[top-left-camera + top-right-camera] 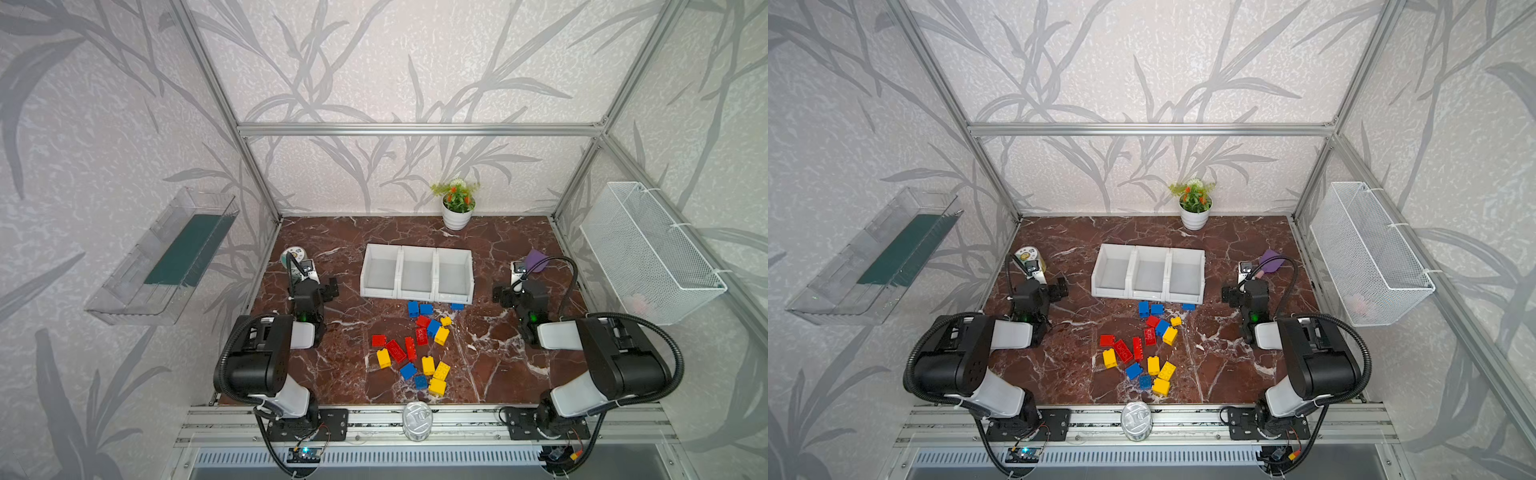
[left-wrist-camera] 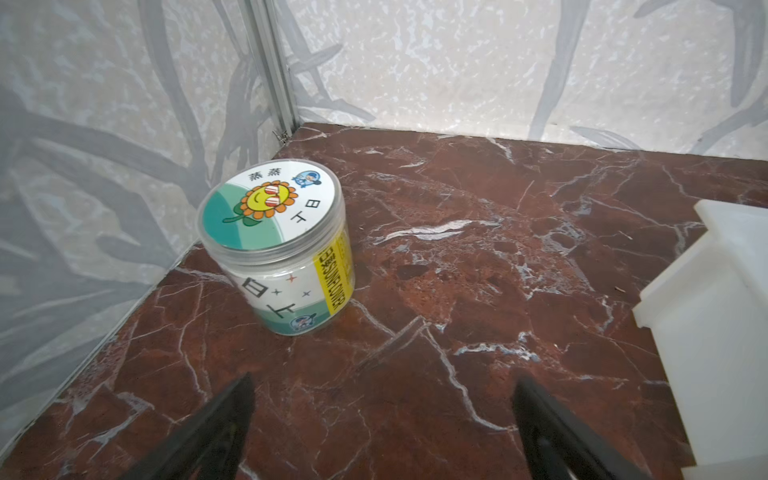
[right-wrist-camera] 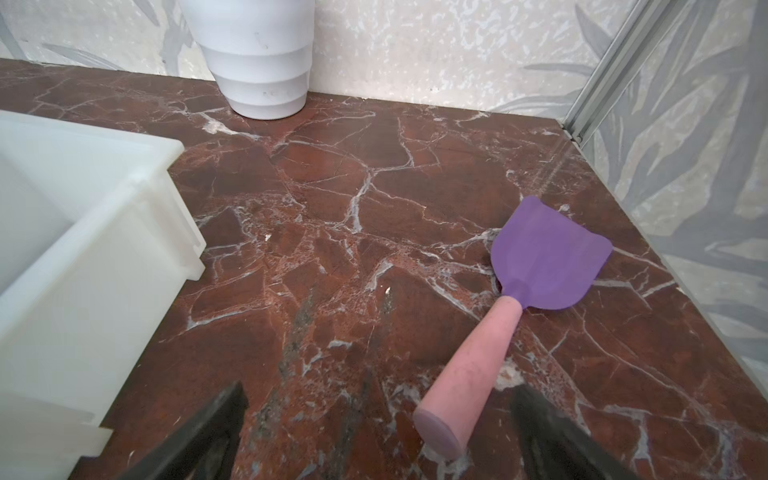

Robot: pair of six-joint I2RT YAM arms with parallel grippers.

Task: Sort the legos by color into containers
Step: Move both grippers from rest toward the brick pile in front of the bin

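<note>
Currently left jaws and right jaws both spread wide, gripping nothing, one either side of the containers [image 1: 417,251]. Legos [image 1: 422,336] lie scattered loose on the tabletop [image 1: 498,353], just in front of the containers.

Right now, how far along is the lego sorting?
Done: nothing, all three white bins look empty. In hand: nothing, the left gripper and right gripper are open, holding no brick, out at the sides. Left: everything, the red, blue and yellow legos all lie loose on the marble table in front of the bins.
</note>
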